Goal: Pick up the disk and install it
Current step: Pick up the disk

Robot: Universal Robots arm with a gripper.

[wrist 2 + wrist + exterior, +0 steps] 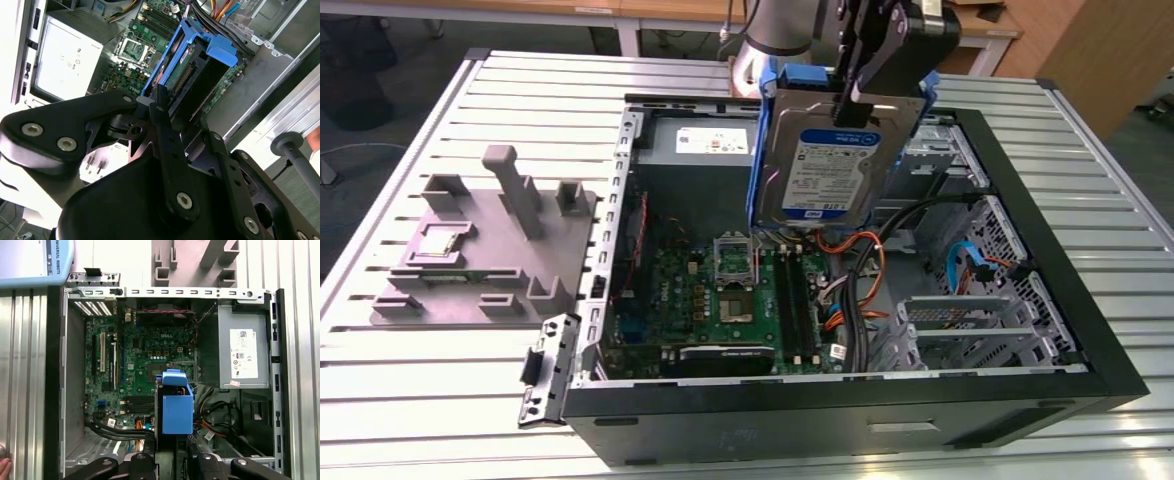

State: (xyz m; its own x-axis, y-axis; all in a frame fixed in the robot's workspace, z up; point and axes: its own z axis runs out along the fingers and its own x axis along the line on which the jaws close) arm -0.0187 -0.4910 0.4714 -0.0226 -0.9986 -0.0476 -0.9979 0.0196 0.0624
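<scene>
The disk (830, 168), a silver hard drive with a white-and-blue label in a bright blue bracket, hangs upright above the open computer case (1014, 385), over the motherboard's far side. My gripper (859, 98) is shut on the disk's upper edge. In the second wrist view the black fingers (161, 107) clamp the blue-framed disk (192, 65) from both sides. In the first wrist view the disk (177, 407) shows edge-on over the case interior, just ahead of the gripper (172, 460).
Inside the case lie the green motherboard (720, 290), the grey power supply (245, 352), orange and black cables (861, 285) and a metal drive cage (974, 325). A grey fixture (480, 240) stands on the slatted table at the exterior view's left. A hand (4, 467) rests beside the case.
</scene>
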